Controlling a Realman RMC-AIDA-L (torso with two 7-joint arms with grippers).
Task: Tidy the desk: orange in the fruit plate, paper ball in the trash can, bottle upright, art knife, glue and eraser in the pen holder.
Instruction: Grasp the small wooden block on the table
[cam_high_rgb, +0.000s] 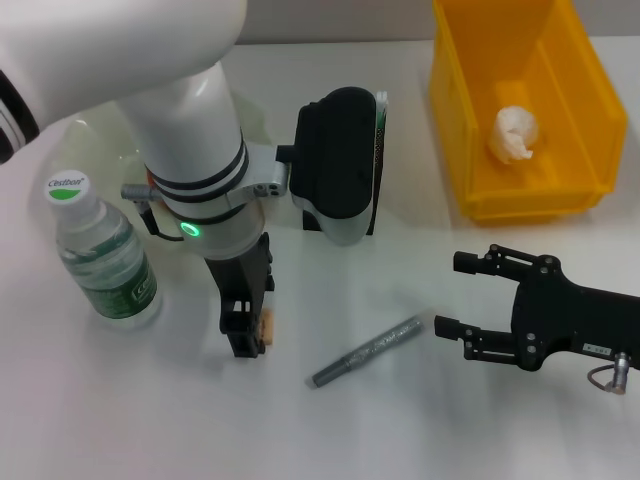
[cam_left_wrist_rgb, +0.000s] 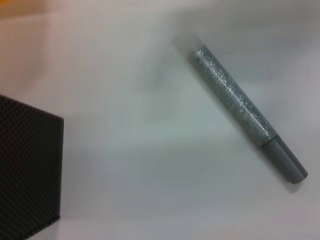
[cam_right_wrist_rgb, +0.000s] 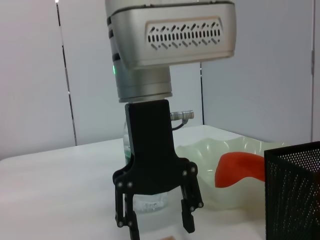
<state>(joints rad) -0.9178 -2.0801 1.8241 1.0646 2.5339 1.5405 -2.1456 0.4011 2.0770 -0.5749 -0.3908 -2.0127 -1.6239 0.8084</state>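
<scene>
Left gripper (cam_high_rgb: 250, 335) spread apart, straddling the eraser (cam_high_rgb: 267, 330) just left of the glue (cam_high_rgb: 366, 352), right gripper (cam_high_rgb: 462, 297) spread and empty right of the glue, pen holder (cam_high_rgb: 340, 165) behind.

Office-like room: white desk (cam_high_rgb: 400, 420), grey partition panels (cam_right_wrist_rgb: 35, 75) behind

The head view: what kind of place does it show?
Probably an office-style desk set up for robot tidying: a plain white tabletop with a black mesh pen holder, a grey glitter glue pen and a yellow plastic bin.
</scene>
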